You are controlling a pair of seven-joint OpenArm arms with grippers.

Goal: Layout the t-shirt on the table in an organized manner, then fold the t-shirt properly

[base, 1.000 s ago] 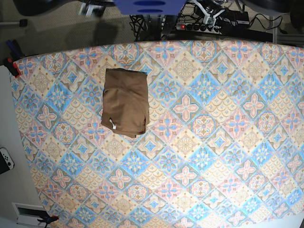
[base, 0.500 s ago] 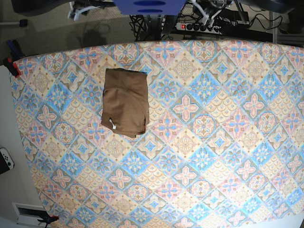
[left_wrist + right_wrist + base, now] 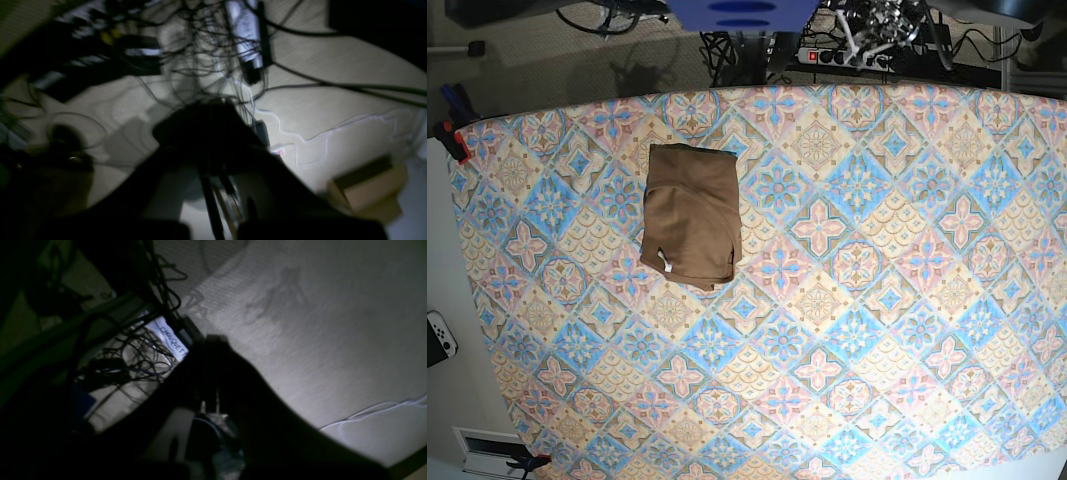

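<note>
Left gripper (image 3: 213, 110) closed, dark silhouette over floor cables (image 3: 206, 43), holding nothing. Right wrist view: right gripper (image 3: 213, 340) closed too, empty, above carpet (image 3: 317, 323). Base view: t-shirt (image 3: 691, 215) folded into a compact rectangle on the table (image 3: 877, 300), upper-left area, white tag near its lower-left corner.

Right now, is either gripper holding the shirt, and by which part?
Neither. The shirt lies folded on the table, with no gripper near it; both grippers are shut and empty, away over the floor.
</note>
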